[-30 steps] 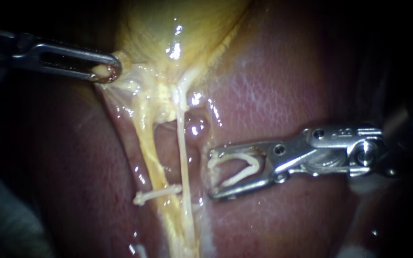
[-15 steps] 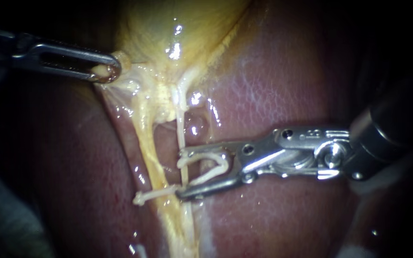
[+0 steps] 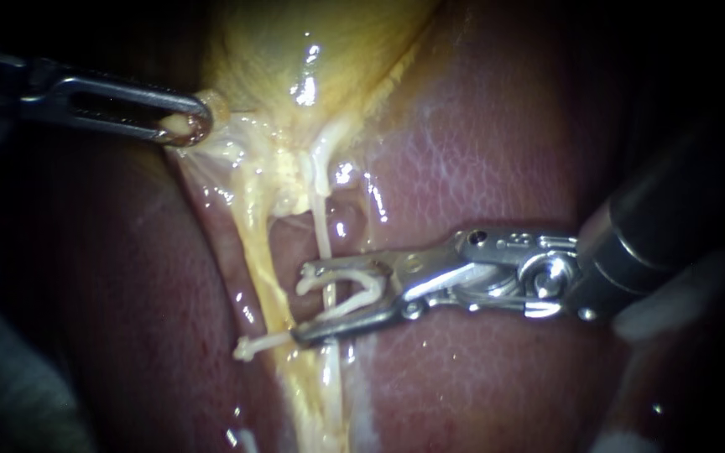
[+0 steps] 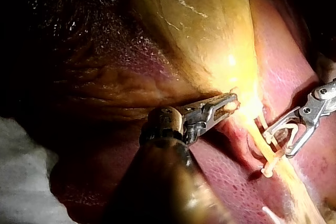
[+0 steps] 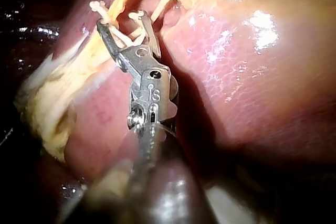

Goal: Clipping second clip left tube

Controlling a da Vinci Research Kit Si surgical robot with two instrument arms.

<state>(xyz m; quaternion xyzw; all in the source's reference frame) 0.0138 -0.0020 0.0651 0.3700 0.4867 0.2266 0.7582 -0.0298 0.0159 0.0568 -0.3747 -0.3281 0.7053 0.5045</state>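
Both halves of the right instrument's [image 3: 300,304] claw, spread wide, cradle an open clip [image 3: 377,289] (in front of a thin tube [image 3: 320,239]).

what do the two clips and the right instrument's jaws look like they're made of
The placed clip and the loaded clip look like matte off-white plastic, probably: opaque, no metallic glint. The right instrument holding the loaded clip looks like polished steel: silvery, with bright reflections on its jaws.
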